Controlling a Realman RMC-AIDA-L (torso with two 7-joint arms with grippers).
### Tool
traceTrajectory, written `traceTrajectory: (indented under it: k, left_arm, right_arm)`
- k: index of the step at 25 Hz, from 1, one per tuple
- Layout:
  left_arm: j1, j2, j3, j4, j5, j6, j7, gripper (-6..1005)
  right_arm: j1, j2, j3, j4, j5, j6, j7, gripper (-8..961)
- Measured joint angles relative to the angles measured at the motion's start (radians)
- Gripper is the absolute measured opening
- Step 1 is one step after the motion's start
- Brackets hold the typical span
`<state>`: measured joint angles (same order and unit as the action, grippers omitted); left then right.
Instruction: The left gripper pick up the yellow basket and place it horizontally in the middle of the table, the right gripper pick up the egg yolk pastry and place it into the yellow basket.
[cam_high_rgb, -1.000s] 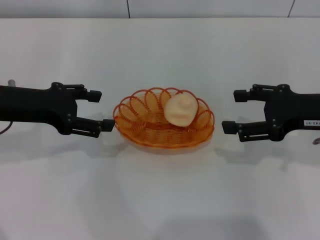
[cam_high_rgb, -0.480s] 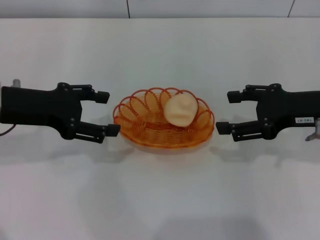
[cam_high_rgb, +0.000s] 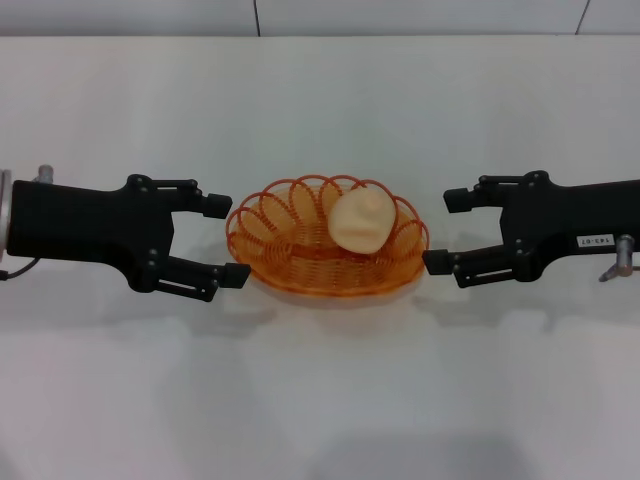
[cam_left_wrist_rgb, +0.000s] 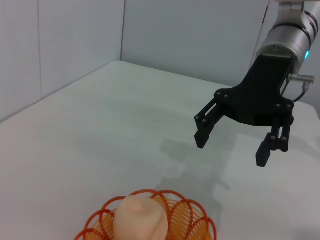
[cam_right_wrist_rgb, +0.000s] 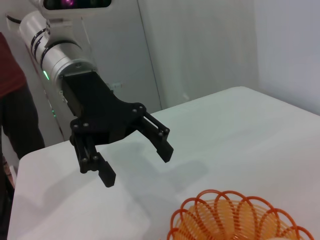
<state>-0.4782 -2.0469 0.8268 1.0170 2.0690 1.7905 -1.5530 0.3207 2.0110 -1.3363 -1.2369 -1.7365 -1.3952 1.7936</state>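
Note:
The orange basket (cam_high_rgb: 290, 256) lies lengthwise at the middle of the white table (cam_high_rgb: 320, 400). The egg yolk pastry (cam_high_rgb: 361, 221) rests inside it, toward its right half. My left gripper (cam_high_rgb: 227, 240) is open at the basket's left end, its fingertips close to the rim. My right gripper (cam_high_rgb: 445, 231) is open at the right end, its lower fingertip almost at the rim. The left wrist view shows the basket (cam_left_wrist_rgb: 192, 222), the pastry (cam_left_wrist_rgb: 141, 218) and the right gripper (cam_left_wrist_rgb: 231, 150) beyond them. In the right wrist view the left gripper (cam_right_wrist_rgb: 136, 166) hangs open beyond the basket (cam_right_wrist_rgb: 220, 196).
A grey wall runs along the table's far edge (cam_high_rgb: 320, 36). Bare tabletop lies in front of and behind the basket. At the left edge of the right wrist view stands a person in a dark red top (cam_right_wrist_rgb: 12, 75).
Both open grippers have moved inward toward the basket from either side. The basket and pastry have stayed in place.

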Motion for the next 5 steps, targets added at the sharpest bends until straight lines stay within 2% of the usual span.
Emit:
traceTrajectory:
  k: [5]
  left_arm:
    - [-0.001,0.001,0.0,0.0,-0.002,0.001,0.0,887]
  right_arm:
    - [0.003,0.0,-0.001,0.0,0.0,-0.003,0.001,849]
